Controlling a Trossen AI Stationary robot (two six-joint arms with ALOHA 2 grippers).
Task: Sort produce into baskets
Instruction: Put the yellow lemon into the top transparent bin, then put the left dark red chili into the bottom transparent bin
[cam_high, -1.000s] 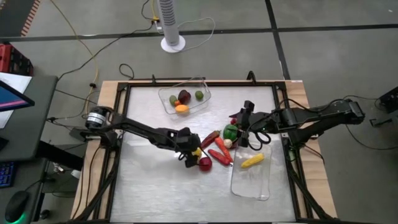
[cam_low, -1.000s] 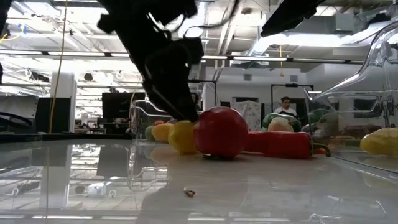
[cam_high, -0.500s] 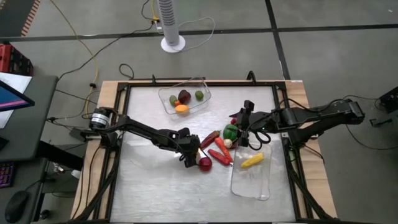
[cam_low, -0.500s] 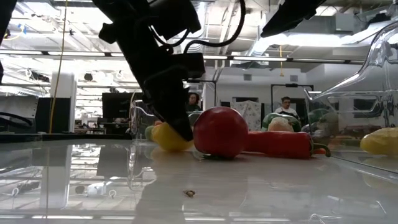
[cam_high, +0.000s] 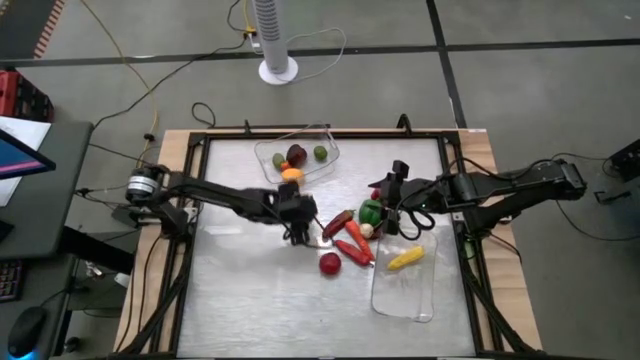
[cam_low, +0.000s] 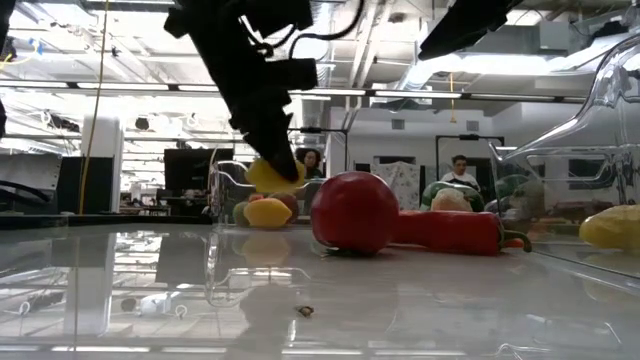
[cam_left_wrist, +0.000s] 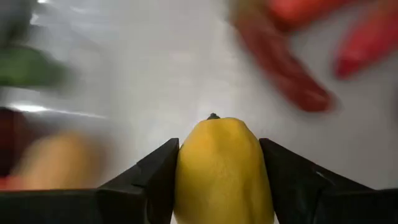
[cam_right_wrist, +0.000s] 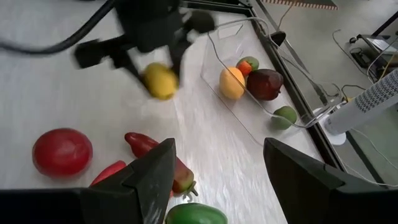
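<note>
Since a second ago the yellow lemon-shaped toy fruit (cam_left_wrist: 222, 171) has been lifted off the table, upward in the high view | left gripper (cam_high: 297, 217) clenched on it, frame centre, near the clear plastic tub of fruit (cam_high: 325, 160) | right gripper (cam_high: 392, 200) spread, idle | risk: smooth rounded fruit could slip or strike the tub rim.

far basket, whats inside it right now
The far basket holds five pieces: a dark purple one, two green ones, an orange one and a small red-orange one. The left gripper carrying a yellow lemon is outside it. Nothing looks hidden.
</note>
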